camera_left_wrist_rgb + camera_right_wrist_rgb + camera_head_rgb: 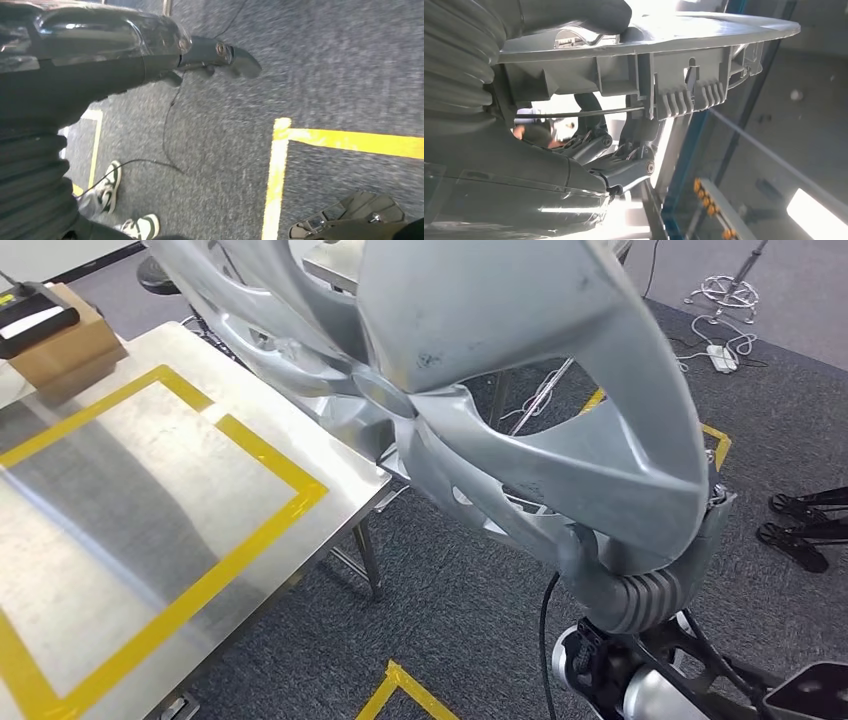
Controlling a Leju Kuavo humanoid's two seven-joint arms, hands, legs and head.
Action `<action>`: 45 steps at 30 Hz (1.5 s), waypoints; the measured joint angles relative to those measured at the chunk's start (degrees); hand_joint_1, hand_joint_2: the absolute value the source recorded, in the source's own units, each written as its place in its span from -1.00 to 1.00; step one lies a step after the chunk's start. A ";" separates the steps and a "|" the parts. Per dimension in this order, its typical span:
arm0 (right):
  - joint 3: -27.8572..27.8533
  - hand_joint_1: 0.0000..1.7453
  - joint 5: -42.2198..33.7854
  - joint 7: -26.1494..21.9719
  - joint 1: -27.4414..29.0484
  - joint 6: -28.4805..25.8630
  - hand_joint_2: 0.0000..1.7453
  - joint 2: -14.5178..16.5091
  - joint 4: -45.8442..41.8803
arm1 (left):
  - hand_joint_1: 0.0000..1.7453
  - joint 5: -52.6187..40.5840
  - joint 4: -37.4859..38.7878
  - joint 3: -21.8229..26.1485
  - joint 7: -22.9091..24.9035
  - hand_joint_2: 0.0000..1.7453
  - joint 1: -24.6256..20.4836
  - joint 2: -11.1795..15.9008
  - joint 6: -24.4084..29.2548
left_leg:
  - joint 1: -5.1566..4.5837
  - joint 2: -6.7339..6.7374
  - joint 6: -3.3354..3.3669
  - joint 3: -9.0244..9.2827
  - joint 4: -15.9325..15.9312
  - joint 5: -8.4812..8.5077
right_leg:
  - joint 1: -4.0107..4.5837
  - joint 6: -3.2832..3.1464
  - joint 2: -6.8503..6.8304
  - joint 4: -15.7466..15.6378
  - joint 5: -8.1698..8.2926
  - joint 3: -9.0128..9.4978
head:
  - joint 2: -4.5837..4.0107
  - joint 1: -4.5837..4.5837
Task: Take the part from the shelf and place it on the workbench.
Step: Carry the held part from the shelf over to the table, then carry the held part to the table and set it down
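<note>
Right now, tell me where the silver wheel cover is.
In the head view the silver wheel cover is held up by the right hand, right of the workbench and mostly over carpet.

Silver spoked wheel cover (520, 370), tilted, aloft beside the steel workbench (120, 500).

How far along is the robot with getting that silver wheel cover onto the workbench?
Pickup looks done: the right hand grips the wheel cover by its rim, raised beside the workbench. Still left: carrying it over and setting it down.
</note>
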 joint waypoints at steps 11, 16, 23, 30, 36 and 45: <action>-1.41 1.00 0.02 0.03 -0.13 0.15 1.00 -0.37 0.21 | -1.00 0.73 0.07 0.00 -0.07 1.00 0.25 -0.48 0.10 | -0.55 0.68 3.40 6.13 -12.04 4.34 | -0.23 2.79 1.48 10.14 -7.08 -3.33 | 0.00 0.15; -1.68 1.00 0.06 0.22 0.16 0.09 1.00 -0.63 0.18 | -1.00 0.72 0.09 0.00 -0.05 1.00 0.56 -0.68 0.07 | -0.77 -4.13 3.78 6.00 -12.00 4.80 | -0.26 2.12 3.50 13.85 -5.70 -5.21 | 0.00 1.37; -1.72 1.00 -0.08 0.31 0.90 -0.18 1.00 -0.84 0.35 | -1.00 0.61 0.15 -0.01 0.02 1.00 1.04 -0.75 0.03 | -0.56 -6.29 1.73 4.34 -11.80 5.67 | -0.39 0.80 6.30 1.36 -0.48 -0.80 | 0.00 1.68; -1.72 1.00 -0.14 0.28 1.79 -0.36 1.00 -0.84 0.46 | -1.00 0.58 0.24 -0.02 0.11 1.00 1.05 -0.55 0.05 | -0.07 -0.29 -0.07 -0.82 1.98 -1.35 | -0.53 0.39 0.92 0.52 0.21 -0.75 | 0.00 -0.66; -1.75 1.00 -0.09 0.30 1.87 -0.33 1.00 -0.86 0.44 | -1.00 0.50 0.28 -0.02 0.09 1.00 0.86 -0.40 0.05 | -0.75 4.27 1.39 6.98 -12.10 3.71 | -0.02 2.04 -2.42 1.38 -0.55 -0.66 | 0.00 -1.22; -1.69 1.00 -0.04 0.36 2.02 0.37 1.00 -1.04 0.76 | -1.00 0.52 0.27 -0.02 0.15 1.00 0.84 -0.95 0.02 | -0.98 -2.70 3.94 6.45 -12.46 4.77 | -0.47 2.80 2.91 17.68 -8.15 -7.46 | 0.00 0.84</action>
